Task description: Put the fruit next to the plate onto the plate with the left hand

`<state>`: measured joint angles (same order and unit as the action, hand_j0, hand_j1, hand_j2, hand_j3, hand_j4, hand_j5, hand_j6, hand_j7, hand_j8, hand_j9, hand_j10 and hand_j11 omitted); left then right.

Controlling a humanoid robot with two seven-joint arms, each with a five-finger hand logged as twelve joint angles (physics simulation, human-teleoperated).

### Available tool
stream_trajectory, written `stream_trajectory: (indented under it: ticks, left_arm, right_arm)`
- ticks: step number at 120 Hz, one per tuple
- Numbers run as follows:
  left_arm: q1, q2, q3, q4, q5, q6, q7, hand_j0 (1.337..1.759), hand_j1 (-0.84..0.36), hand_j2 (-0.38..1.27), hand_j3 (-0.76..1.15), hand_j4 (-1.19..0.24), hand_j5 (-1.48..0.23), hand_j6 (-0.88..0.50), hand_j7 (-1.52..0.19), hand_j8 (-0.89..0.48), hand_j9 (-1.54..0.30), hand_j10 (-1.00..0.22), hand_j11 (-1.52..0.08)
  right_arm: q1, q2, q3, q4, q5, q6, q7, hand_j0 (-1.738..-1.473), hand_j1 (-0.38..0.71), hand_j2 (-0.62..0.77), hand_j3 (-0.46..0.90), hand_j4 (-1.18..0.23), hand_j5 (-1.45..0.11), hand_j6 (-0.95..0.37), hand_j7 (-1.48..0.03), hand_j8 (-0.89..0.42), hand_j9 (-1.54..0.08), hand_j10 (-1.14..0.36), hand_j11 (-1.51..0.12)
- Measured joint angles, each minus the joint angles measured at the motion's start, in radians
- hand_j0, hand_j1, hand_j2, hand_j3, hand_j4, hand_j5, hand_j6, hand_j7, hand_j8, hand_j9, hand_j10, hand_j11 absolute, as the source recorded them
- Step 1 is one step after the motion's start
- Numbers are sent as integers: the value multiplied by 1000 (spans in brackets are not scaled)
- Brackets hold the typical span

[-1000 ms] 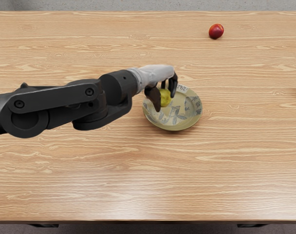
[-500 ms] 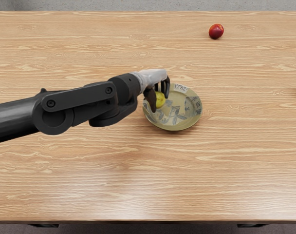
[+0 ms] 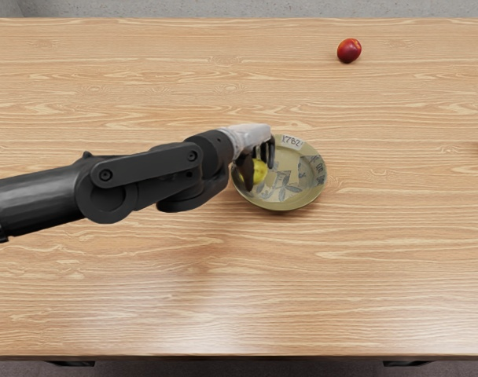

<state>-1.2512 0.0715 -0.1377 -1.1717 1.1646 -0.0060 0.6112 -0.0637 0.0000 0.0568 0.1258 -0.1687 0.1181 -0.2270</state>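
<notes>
The left hand (image 3: 253, 146) grips yellow fruit (image 3: 259, 171) over the plate (image 3: 303, 188)

The left hand (image 3: 253, 148) has a pale grey back and black fingers (image 3: 269, 151); its arm (image 3: 105, 184) is dark grey. The fruit (image 3: 260, 170) within those fingers is yellow-green. The plate (image 3: 306, 184) beneath is olive with dark leafy sprigs.

A single head view looks down at a slant on a wooden table (image 3: 239, 298) from its near long side, facing the far edge. The tabletop fills almost the whole frame, with its near edge at the bottom and its far edge at the top. The plate (image 3: 306, 192) sits just right of centre, and the left arm (image 3: 105, 184) enters from the left edge.
</notes>
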Motion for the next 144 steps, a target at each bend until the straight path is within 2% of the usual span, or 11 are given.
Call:
stream_trajectory:
  ticks: [15,24,58,90,110,120,133,144]
  left_arm:
    - [-1,-9,-1,2,1,3,0,1655,-285,341,0,-627,-883,-484,-863,-492,-853,-647,-853]
    - [-2,-9,-4,2,2,6,0,1656,-235,261,0,-556,-769,-457,-755,-462,-748,-569,-748]
    - [-4,-21,-18,3,-3,18,0,1658,118,80,0,-206,-289,-173,-280,-185,-279,-212,-279]
    - [10,-5,-58,-3,-23,19,0,1658,266,26,0,-75,-101,-67,-99,-70,-99,-76,-99]
    - [8,75,-108,-11,-204,-23,0,1658,298,15,0,-47,-61,-44,-60,-45,-60,-47,-60]
    - [10,152,-147,-25,-304,-85,0,1658,306,12,0,-39,-51,-37,-50,-38,-50,-39,-50]
    - [12,299,-209,-76,-446,-196,0,1658,313,9,0,-32,-42,-31,-41,-32,-41,-32,-41]
    - [24,361,-247,-101,-556,-310,0,1658,317,8,0,-29,-37,-29,-37,-29,-36,-29,-36]
  right_arm:
    - [0,0,0,0,0,0,0,-1658,-349,0,0,0,0,0,0,0,0,0,0]
    - [-1,0,0,0,0,0,0,-1658,-349,0,0,0,0,0,0,0,0,0,0]
    - [-1,0,0,0,0,0,0,-1658,-349,0,0,0,0,0,0,0,0,0,0]
    - [-1,0,0,0,0,0,0,-1658,-349,0,0,0,0,0,0,0,0,0,0]
    - [-1,0,0,0,0,0,0,-1658,-349,0,0,0,0,0,0,0,0,0,0]
    - [-1,0,0,0,0,0,0,-1658,-349,0,0,0,0,0,0,0,0,0,0]
    - [-1,0,0,0,0,0,0,-1658,-349,0,0,0,0,0,0,0,0,0,0]
    - [-1,0,0,0,-1,0,0,-1658,-349,0,0,0,0,0,0,0,0,0,0]
